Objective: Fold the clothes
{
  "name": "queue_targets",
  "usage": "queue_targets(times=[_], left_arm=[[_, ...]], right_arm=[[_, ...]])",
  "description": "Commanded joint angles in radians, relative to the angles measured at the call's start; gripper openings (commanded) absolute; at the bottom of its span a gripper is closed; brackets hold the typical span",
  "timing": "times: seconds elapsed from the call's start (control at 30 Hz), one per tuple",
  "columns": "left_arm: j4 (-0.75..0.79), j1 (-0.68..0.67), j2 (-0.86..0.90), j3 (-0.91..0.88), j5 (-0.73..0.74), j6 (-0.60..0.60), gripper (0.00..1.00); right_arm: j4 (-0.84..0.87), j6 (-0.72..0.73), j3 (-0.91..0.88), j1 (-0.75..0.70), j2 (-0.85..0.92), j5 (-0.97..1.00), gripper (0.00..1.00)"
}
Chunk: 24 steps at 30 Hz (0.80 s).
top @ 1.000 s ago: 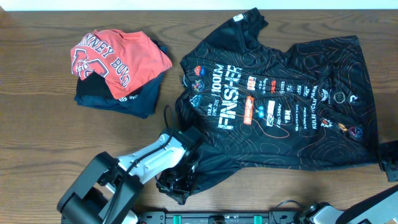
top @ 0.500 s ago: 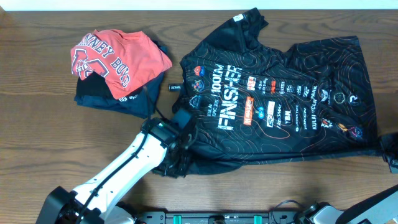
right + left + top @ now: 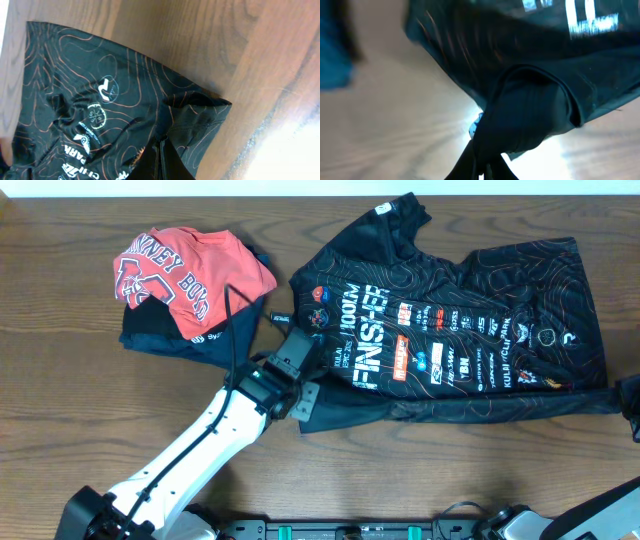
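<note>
The black short-sleeved jersey [image 3: 450, 330] lies spread on the right half of the wooden desk [image 3: 60, 410], printed side up, collar at the left. Thin orange contour lines cover it, and white "100KM FINISHER" lettering runs sideways beside a row of small coloured logos. Its near side is turned over onto the body in a narrow, wrinkled strip

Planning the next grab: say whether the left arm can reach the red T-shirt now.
Probably not yet: the red T-shirt lies close, unobstructed, but the left arm's jaws are shut on the jersey.
</note>
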Motion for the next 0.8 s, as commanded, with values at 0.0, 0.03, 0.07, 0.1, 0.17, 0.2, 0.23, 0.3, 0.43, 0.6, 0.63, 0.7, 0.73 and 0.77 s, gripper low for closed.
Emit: queue_targets(times=[0.0,0.03,0.07,0.1,0.17,0.2,0.23,0.3,0.43,0.6,0.63,0.7,0.73,0.77], left_arm=[[0.005,0.006,-0.014,0.071,-0.122,0.087,0.06],[0.005,0.006,-0.014,0.083,-0.133,0.101,0.06],[0.008,0.006,-0.014,0.094,-0.143,0.117,0.06],[0.016,0.006,-0.014,0.105,-0.156,0.132,0.06],[0.047,0.008,-0.014,0.114,-0.174,0.161,0.06],[0.061,0.008,-0.014,0.114,-0.189,0.161,0.06],[0.076,0.008,-0.014,0.114,-0.208,0.161,0.06],[0.102,0.008,-0.014,0.114,-0.266,0.161,0.06],[0.180,0.008,-0.014,0.114,-0.377,0.165,0.06],[0.224,0.008,-0.014,0.114,-0.366,0.167,0.06],[0.235,0.010,-0.014,0.114,-0.367,0.174,0.06],[0.269,0.010,-0.014,0.114,-0.367,0.196,0.06],[0.295,0.010,-0.014,0.114,-0.367,0.213,0.06],[0.322,0.010,-0.014,0.114,-0.367,0.226,0.06]], right_arm=[[0.020,-0.007,0.016,0.021,0.002,-0.016,0.01],[0.027,-0.007,0.016,0.023,0.008,-0.014,0.01],[0.034,-0.007,0.016,0.026,0.014,-0.014,0.01],[0.044,-0.007,0.016,0.029,0.023,-0.014,0.01],[0.067,-0.007,0.016,0.035,0.037,-0.014,0.01],[0.081,-0.007,0.016,0.038,0.043,-0.014,0.01],[0.098,-0.007,0.016,0.042,0.050,-0.014,0.01],[0.134,-0.007,0.016,0.049,0.067,-0.013,0.01],[0.156,0.017,0.016,0.058,0.100,-0.014,0.01],[0.157,0.027,0.016,0.068,0.123,-0.013,0.01],[0.159,0.027,0.016,0.068,0.124,-0.014,0.01],[0.164,0.027,0.016,0.068,0.124,-0.010,0.01],[0.169,0.027,0.016,0.068,0.124,-0.010,0.01],[0.174,0.027,0.016,0.068,0.124,-0.010,0.01]])
